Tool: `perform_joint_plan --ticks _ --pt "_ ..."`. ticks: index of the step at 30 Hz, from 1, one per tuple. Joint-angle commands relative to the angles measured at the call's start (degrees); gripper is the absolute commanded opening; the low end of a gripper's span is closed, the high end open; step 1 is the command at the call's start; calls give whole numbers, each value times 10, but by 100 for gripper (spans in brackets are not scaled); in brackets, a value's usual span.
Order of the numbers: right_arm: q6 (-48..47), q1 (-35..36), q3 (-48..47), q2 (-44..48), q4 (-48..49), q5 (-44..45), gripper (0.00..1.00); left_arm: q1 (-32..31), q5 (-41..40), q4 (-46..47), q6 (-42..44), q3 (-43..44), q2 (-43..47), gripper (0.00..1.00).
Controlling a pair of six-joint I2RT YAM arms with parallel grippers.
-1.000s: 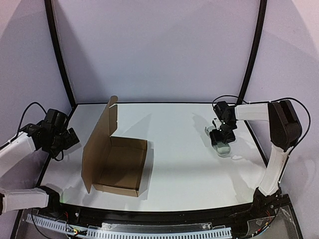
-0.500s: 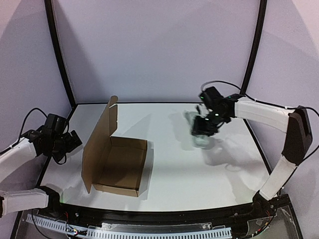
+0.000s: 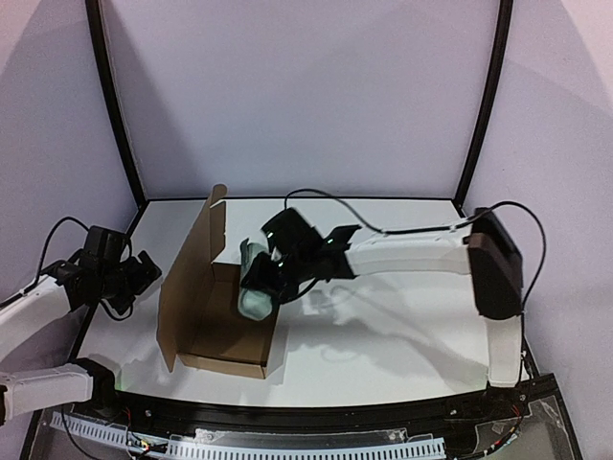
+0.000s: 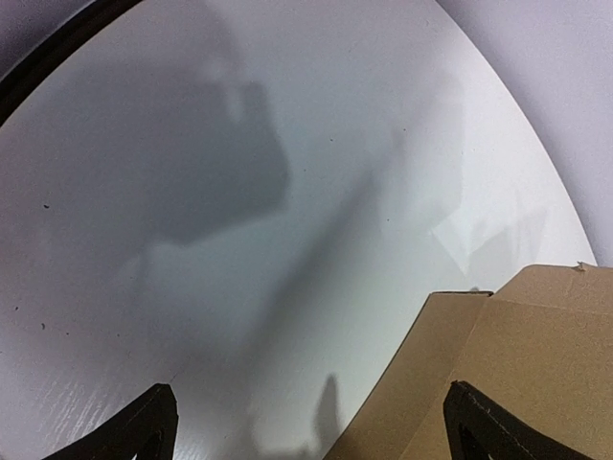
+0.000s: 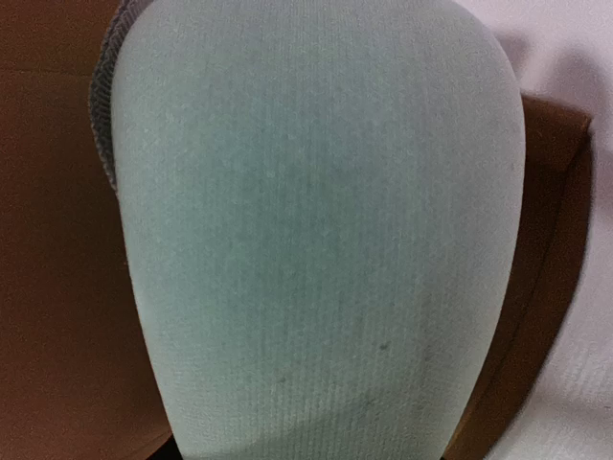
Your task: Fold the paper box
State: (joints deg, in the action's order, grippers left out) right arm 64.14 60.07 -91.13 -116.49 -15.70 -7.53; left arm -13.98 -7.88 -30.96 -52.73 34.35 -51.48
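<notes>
I have the right gripper point(image 3: 270, 275) clamped on the grey-green case point(image 3: 256, 289) over the right wall of the paper box point(image 3: 230, 321), toward the desk's near-left corner (left gripper point(image 4: 308, 414) splayed, idle); lowering here may clip that wall and skew it.

Case point(image 3: 255, 292) seemingly above box's point(image 3: 190, 287) right edge
</notes>
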Motion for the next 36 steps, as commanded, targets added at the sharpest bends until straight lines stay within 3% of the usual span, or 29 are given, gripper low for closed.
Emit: perform_joint_plan --ticks 1,10,17,21,26,30,36 --pt "62 43 -62 -34 36 100 46 3 22 37 -9 -20 7 99" --pt "66 71 -120 -82 -53 143 74 3 57 82 -5 -32 -12 99" --pt "49 72 -95 -47 -43 153 81 3 107 111 -22 -38 -45 99" --pt "-14 70 -95 -5 -78 202 87 3 123 115 -23 -40 -65 99" --pt "-103 64 -20 86 -99 284 98 3 162 139 -17 -52 -86 99" --pt "-129 40 50 133 -178 338 98 3 150 112 14 -36 -111 99" --pt "-169 -4 165 156 -234 262 98 3 211 150 23 -37 -142 99"
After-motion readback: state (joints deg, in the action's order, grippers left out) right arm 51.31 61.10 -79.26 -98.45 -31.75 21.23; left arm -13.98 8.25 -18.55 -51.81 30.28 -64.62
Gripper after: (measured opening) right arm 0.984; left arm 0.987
